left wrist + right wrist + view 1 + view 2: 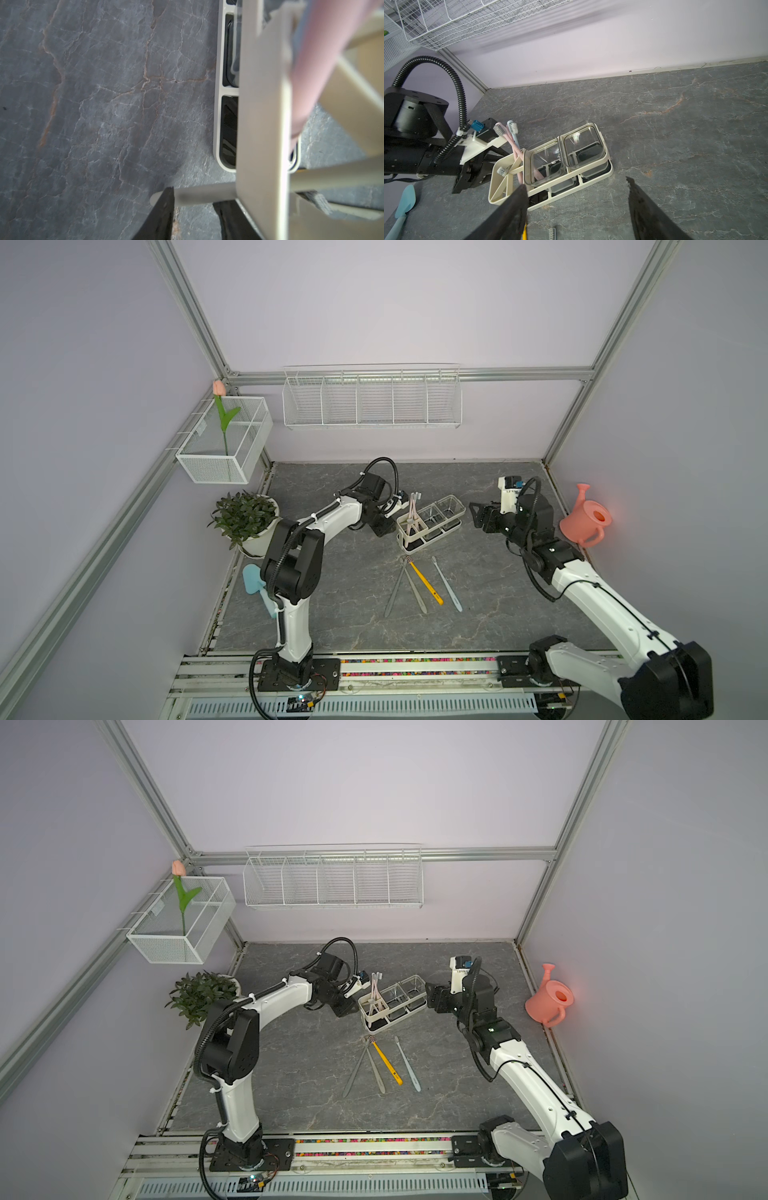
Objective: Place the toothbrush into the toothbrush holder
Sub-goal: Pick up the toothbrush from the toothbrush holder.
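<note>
The grey marble table (pixel 332 614) carries everything. The left gripper (pixel 193 197) sits at 9 o'clock of the toothbrush holder (pixel 500 191), close against its end wall. Its jaws stand part-way apart, with the handle of a grey toothbrush (pixel 207 193) lying across their tips; whether it is pinched or let go cannot be told. The right gripper (pixel 476 515) hangs at 3 o'clock of the holder, spread wide, empty and not touching it.

Two clear cups (pixel 583 143) fill the middle and far compartments. The cupless end compartment holds a pink toothbrush (pixel 517 158) and a pale blue one (pixel 512 127), both upright. The grey brush's head shows low among the dividers there, slanted rather than standing.

The likely trouble is that slant. If the jaws pull back while catching the handle, the brush may slide out — or the unbraced holder may skid or tip, knocking the two standing brushes. A yellow toothbrush (pixel 426 583) and three others lie at 6 o'clock.
</note>
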Controlling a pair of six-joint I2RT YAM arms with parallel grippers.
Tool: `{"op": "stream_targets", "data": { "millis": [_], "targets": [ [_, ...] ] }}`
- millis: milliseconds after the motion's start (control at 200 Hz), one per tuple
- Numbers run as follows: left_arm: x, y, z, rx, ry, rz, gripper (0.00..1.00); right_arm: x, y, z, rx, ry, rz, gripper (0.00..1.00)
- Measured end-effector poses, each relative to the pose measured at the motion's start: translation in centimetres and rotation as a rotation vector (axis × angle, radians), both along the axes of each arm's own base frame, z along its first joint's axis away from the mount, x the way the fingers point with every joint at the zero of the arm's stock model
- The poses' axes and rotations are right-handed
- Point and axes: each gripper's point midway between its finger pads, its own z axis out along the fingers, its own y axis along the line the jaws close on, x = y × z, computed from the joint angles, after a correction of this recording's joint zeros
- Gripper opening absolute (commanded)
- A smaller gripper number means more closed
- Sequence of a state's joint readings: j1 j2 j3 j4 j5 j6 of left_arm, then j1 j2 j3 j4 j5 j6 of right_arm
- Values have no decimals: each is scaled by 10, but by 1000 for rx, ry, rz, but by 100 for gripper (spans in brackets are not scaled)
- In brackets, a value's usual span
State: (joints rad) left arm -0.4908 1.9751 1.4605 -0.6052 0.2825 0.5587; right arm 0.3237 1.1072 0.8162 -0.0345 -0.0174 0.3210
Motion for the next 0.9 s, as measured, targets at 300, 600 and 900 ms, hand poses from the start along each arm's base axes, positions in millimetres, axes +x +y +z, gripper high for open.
{"op": "stream_targets", "data": {
  "millis": [300,600,900],
  "targets": [
    [1,-2,-2,3,14,-6,38,-1,-2,-8,-3,15,-1,79],
    [2,-2,-2,4,13,-7,31,-2,-4,-13,-5,26,-5,79],
    [1,-1,-4,9,12,-1,29,-1,-1,-16,3,33,12,79]
  ]
}}
